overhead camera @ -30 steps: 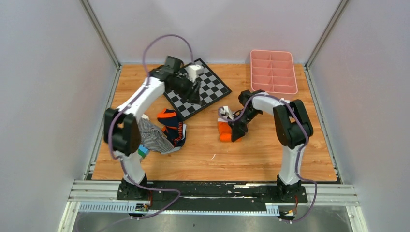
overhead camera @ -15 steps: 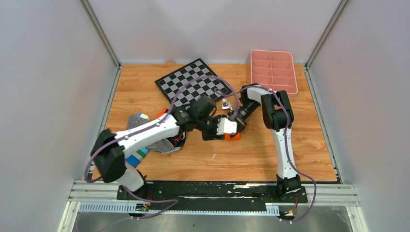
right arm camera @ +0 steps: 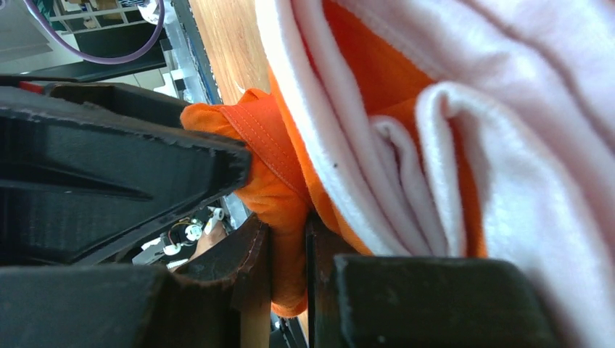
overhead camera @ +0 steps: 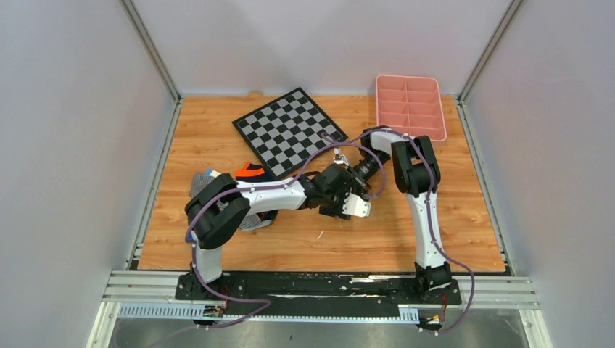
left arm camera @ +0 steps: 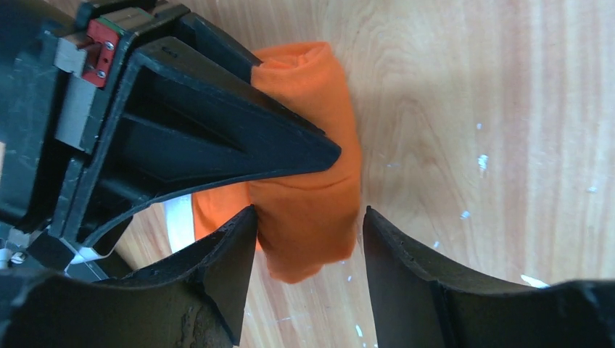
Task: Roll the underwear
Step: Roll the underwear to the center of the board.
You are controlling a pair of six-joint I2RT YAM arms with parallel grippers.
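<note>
Wooden tabletop [overhead camera: 450,239] had the orange underwear [left arm camera: 312,181] rolled up near its middle; left pincer [left arm camera: 308,221] was spread apart around one end of the roll; right pincer [right arm camera: 289,226] was clamped on an orange fold.

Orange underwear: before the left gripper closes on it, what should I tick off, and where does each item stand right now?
1. Is the underwear rolled into a bundle? Ok.
2. Is the right gripper shut on the fabric? Ok; orange cloth is pinched between its fingers.
3. Is the left gripper open, with a finger on either side of the roll's end? Ok.
4. Does the roll rest on the table? Cannot tell for certain.
5. Is the trim tucked in? Not ok; a white band shows beside the roll.
6. Is the roll tight along its full length? Cannot tell; the right gripper hides part of it.
</note>
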